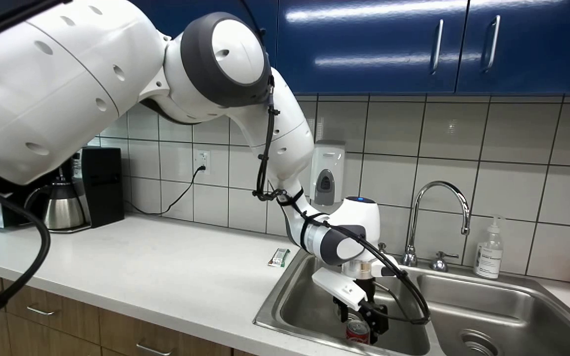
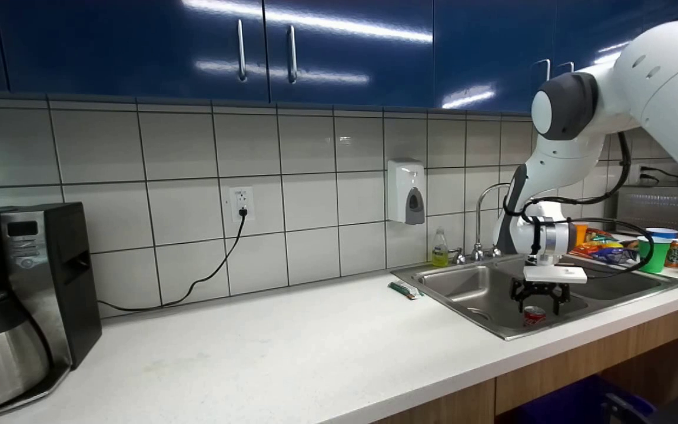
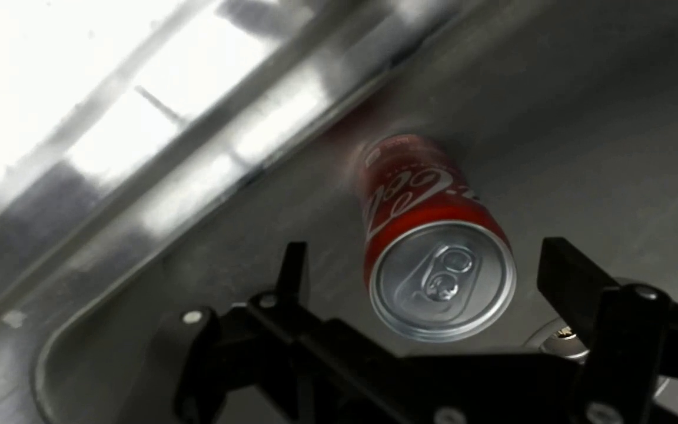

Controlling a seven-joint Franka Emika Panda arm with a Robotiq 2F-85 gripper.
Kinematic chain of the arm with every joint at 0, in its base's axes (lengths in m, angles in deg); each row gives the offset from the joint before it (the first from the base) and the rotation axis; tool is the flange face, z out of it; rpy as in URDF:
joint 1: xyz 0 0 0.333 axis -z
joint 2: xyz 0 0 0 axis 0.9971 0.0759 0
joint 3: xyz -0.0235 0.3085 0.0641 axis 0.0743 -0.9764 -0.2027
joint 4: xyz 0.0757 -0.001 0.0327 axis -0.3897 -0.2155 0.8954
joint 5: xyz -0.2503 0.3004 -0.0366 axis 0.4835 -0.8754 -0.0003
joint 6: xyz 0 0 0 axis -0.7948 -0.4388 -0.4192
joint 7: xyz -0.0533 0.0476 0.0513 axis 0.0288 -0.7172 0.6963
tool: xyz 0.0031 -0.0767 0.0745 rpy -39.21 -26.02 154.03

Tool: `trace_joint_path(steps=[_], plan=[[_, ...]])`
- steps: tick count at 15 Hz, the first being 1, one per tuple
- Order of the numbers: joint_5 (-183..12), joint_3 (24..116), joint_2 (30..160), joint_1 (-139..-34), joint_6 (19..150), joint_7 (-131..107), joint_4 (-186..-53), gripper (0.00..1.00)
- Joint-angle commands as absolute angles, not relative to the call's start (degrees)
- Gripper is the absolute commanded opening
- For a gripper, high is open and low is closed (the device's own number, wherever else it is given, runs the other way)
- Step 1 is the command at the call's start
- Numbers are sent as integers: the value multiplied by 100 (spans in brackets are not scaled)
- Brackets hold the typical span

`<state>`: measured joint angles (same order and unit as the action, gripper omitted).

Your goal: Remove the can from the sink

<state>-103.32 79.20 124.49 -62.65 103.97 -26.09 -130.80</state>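
The can [image 3: 427,200] is red with a silvery top. It stands upright in the basin near the wall on the counter's front side, and also shows in both exterior views [image 1: 357,332] [image 2: 534,316]. The sink [image 1: 271,309] is stainless steel with two basins; its rim also shows in the other views [image 2: 462,307] [image 3: 198,171]. My gripper [image 3: 424,259] points down into this basin, open and empty. In the wrist view its fingers lie left and right of the can's top, with a gap on each side. The gripper also shows in both exterior views [image 1: 358,316] [image 2: 539,305].
A curved chrome faucet [image 1: 413,217] stands behind the arm, with a clear soap bottle [image 1: 489,253] beside it. A yellow soap bottle [image 2: 439,250] is at the sink's back corner. A small packet [image 2: 405,290] lies on the counter [image 2: 256,353]. A drain [image 3: 565,341] shows beside the right finger.
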Motion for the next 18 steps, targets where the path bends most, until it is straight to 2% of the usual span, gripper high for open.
trace_joint_path(steps=[1,13,14,15,18], plan=[[-10105,7809,12649,-6147,10531,-2366,-12917,100],[-10005,7825,12884,-6170,10673,-2159,-12761,100],[-10001,7825,12887,-6173,10687,-2158,-12758,75],[-10003,7820,12890,-6171,10685,-2156,-12751,74],[-10005,7811,12888,-6183,10689,-2130,-12743,50]])
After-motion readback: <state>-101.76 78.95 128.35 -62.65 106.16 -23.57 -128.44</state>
